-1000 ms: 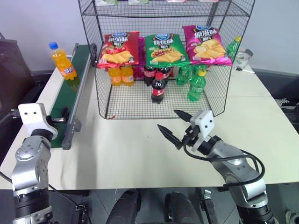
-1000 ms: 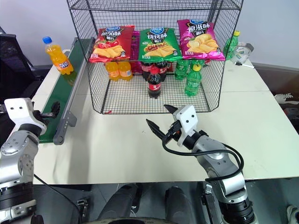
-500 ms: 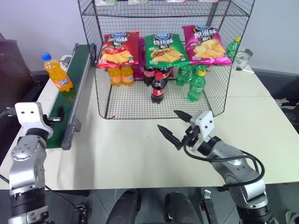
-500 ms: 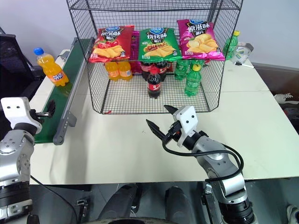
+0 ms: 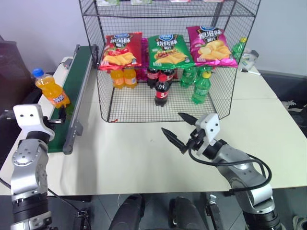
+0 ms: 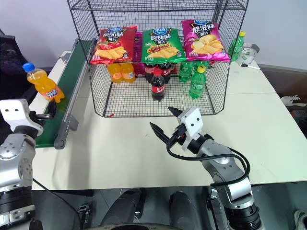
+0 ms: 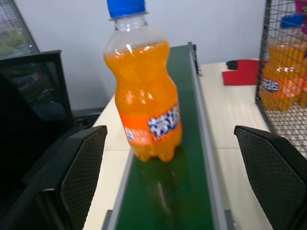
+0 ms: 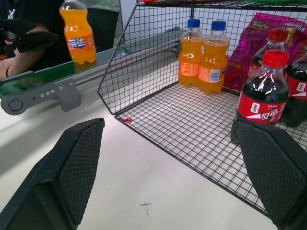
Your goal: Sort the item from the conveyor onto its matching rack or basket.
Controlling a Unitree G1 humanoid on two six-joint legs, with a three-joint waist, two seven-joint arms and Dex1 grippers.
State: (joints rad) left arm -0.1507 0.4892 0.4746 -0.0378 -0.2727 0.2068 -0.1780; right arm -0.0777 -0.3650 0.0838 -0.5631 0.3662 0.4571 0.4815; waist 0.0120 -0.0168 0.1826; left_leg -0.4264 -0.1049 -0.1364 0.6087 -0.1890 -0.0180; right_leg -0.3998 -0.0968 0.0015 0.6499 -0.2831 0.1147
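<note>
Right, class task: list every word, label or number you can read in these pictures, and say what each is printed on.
"烧烤味": on the green chip bag.
"原滋味": on the pink chip bag.
"芬达": on the orange soda bottle label.
Too blurred to read: the print on the red chip bag, the cola bottle label.

Left hand [image 7: 170,177] points forward at about 12 o'clock, fingers spread wide; right hand [image 5: 178,128] aims toward 10 o'clock, fingers apart.

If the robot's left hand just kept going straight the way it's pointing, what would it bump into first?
Most likely the orange soda bottle, standing upright on the green conveyor ahead of the open left hand's fingers; how near is hard to judge.
</note>
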